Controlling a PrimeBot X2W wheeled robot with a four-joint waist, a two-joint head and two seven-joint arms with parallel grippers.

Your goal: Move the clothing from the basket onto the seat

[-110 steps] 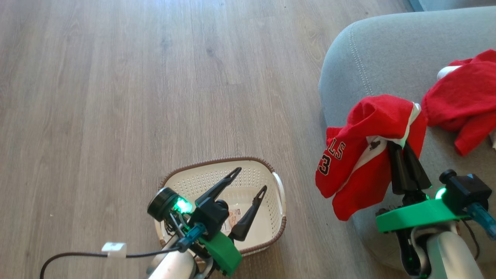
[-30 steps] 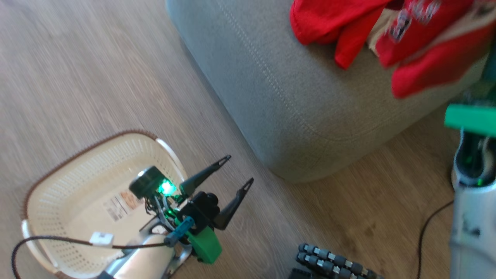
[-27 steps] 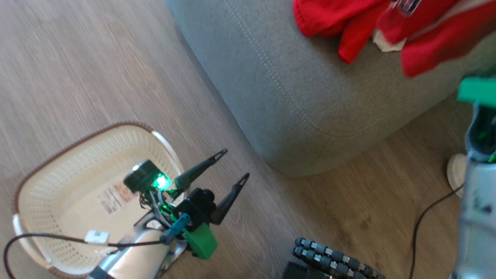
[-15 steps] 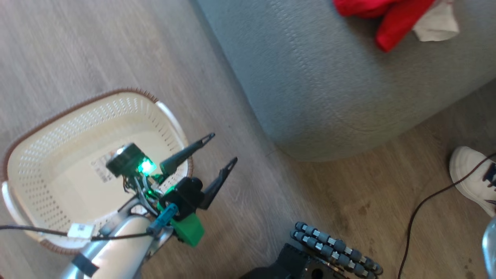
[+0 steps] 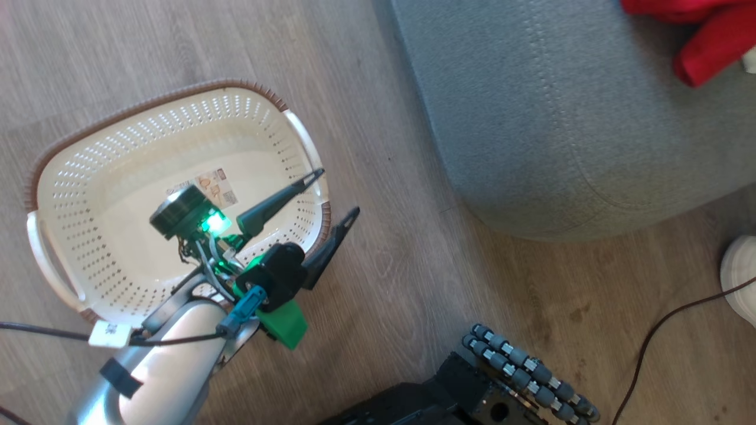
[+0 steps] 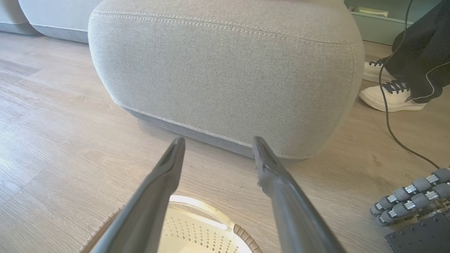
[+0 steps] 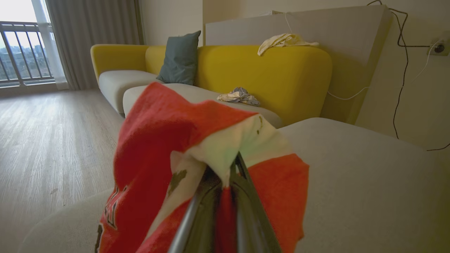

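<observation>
Two fingers of the right gripper (image 7: pixel 229 179) are pressed together on the clothing (image 7: pixel 158 133), clamping a white panel. The right-hand tip shows in front of the fabric. The garment drapes from the pinch down both sides of the fingers, its length following them, over the seat (image 7: pixel 369 182). Dark lettering at its lower left is cut off by the frame edge and cannot be read.

In the head view, a second red garment (image 5: pixel 703 41) lies on the seat (image 5: pixel 561 118), cropped by the upper right corner.

The left gripper (image 5: pixel 339 190) has its fingers spread apart. They straddle the rim of the basket (image 5: pixel 88 195) and point toward the seat. The basket's long axis runs from lower left to upper right. The left wrist partly covers its label sticker (image 5: pixel 215 180). A white shoe (image 5: pixel 738 277) is cut off by the right edge.
</observation>
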